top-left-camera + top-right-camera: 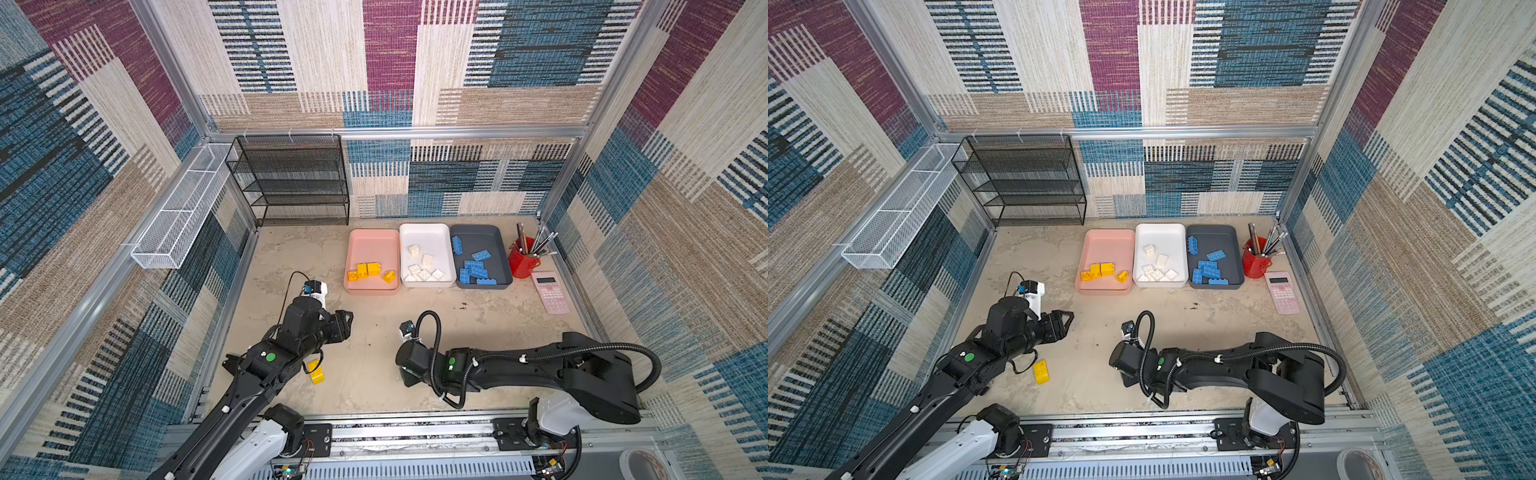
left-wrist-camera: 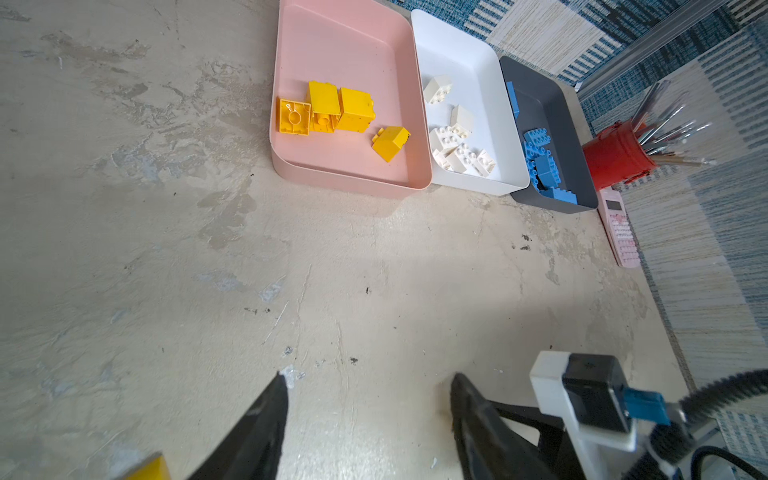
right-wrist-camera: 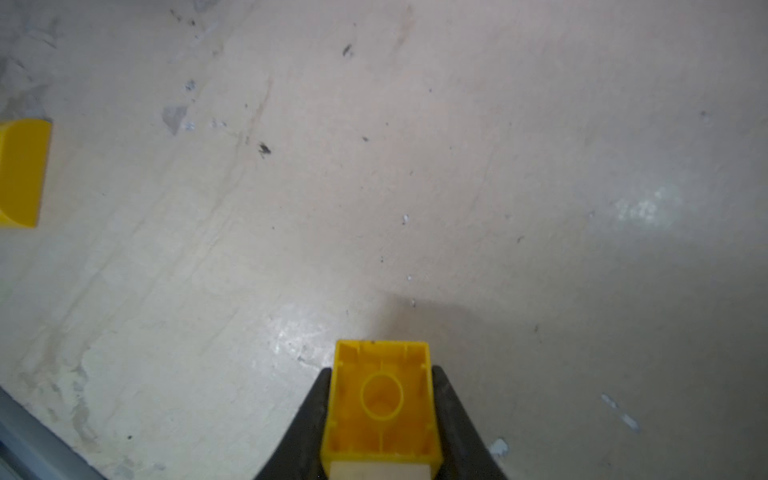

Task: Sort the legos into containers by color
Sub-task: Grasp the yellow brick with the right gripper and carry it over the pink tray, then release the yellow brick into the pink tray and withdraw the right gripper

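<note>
The worktop (image 1: 478,324) carries three trays in a row at its back, sides touching, each with its long axis running front to back. The pink tray (image 1: 374,241) on the left holds the yellow legos (image 1: 370,270). The white tray (image 1: 424,235) in the middle holds the white legos (image 1: 424,270). The dark grey tray (image 1: 482,239) on the right holds the blue legos (image 1: 473,270).

The left pincer (image 2: 370,378) stands well open with nothing between its jaws, aimed toward the trays. The right pincer (image 3: 381,370) is clamped on two opposite sides of a yellow brick (image 3: 381,399), hollow underside toward the wrist camera (whether it is lifted I cannot tell).

A loose yellow block (image 1: 1041,371) lies on the worktop beside the left arm, behind that pincer and well apart from the right one, its long axis roughly front to back.
</note>
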You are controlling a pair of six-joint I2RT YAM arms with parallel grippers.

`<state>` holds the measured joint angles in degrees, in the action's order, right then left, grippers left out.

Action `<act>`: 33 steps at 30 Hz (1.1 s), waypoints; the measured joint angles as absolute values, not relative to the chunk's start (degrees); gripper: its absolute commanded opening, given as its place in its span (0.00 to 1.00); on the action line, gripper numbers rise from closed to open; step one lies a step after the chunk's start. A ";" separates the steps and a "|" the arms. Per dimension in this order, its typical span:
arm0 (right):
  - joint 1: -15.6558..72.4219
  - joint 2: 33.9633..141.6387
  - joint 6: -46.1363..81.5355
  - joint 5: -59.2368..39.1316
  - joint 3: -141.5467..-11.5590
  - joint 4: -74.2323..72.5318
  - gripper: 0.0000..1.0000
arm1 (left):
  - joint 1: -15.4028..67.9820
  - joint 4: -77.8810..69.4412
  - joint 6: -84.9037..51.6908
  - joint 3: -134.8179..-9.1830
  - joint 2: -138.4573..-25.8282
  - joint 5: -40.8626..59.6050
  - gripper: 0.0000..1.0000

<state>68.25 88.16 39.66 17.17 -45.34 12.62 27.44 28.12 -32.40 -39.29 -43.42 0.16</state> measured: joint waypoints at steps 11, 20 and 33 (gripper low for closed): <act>57.28 86.56 30.41 9.63 -55.72 10.92 0.19 | 27.44 33.69 -33.89 -35.64 -36.93 -1.56 0.63; 48.29 98.41 23.24 0.21 -71.35 8.40 0.19 | 27.44 38.46 -35.79 -34.59 -35.77 -9.30 0.64; 40.36 122.85 18.59 -8.80 -95.20 8.38 0.20 | 27.44 40.05 -37.39 -32.49 -43.51 -16.38 0.65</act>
<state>40.36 122.85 18.59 -8.80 -95.20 8.38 27.44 40.05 -37.39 -32.49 -43.51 -16.38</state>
